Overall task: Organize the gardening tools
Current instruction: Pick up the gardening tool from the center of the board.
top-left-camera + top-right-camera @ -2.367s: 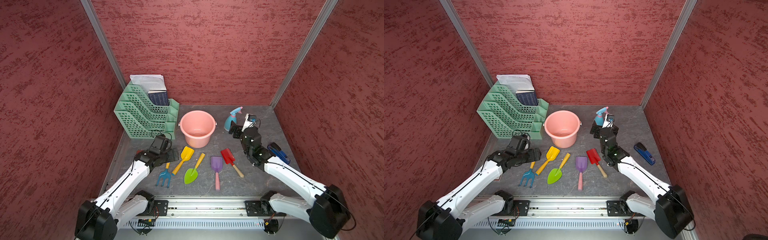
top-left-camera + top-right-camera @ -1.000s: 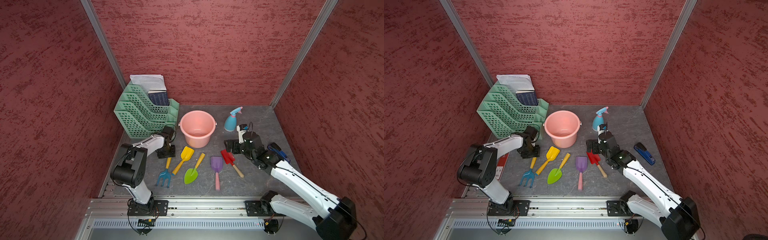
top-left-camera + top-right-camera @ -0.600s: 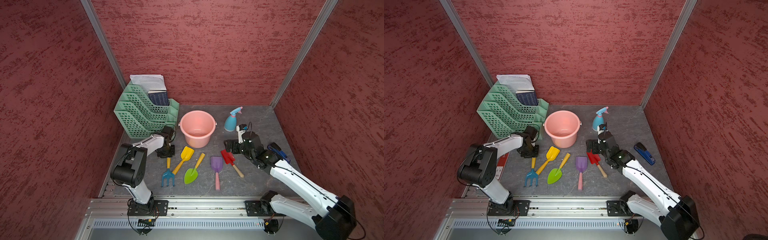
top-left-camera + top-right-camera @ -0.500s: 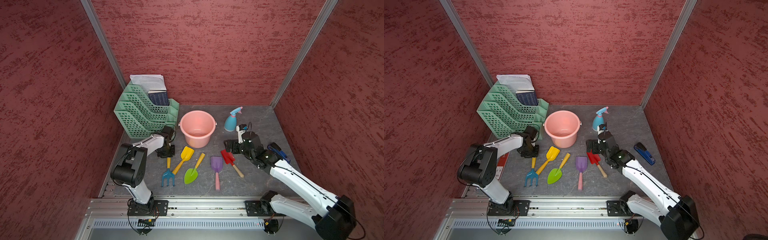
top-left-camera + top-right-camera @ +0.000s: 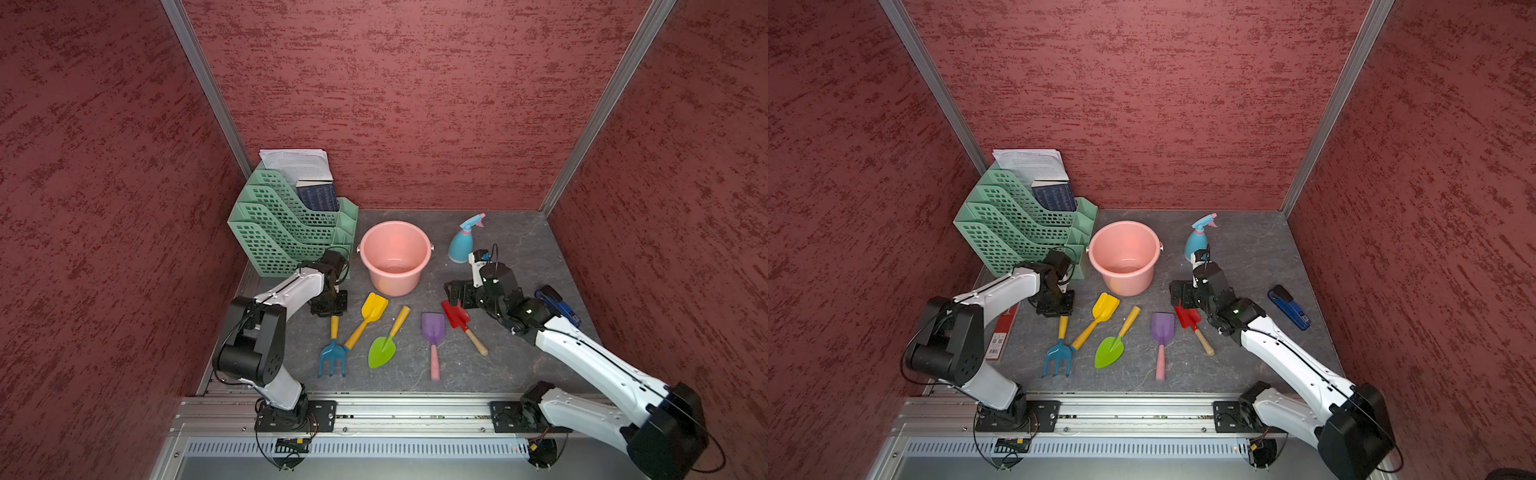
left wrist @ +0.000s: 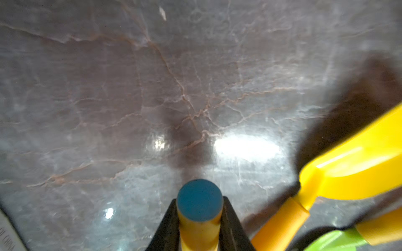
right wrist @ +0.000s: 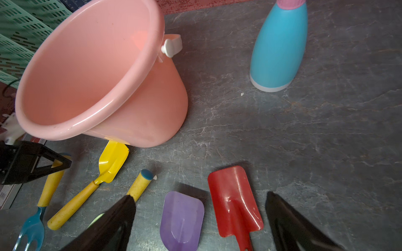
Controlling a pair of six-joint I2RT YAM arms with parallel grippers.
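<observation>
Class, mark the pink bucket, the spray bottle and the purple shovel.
pink bucket point(image 5: 395, 285), in a top view, front outer wall.
spray bottle point(image 5: 459, 248), in a top view, blue body.
purple shovel point(image 5: 433, 326), in a top view, blade.

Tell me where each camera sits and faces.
Both top views: high at the front, looking down on table, bucket, tools; left arm and right arm show.
Left wrist: faces the table; jaws shut on the rake handle.
Right wrist: faces bucket and spray bottle; open jaws frame the red shovel.
Shared: both wrist views show the yellow shovel.
</observation>
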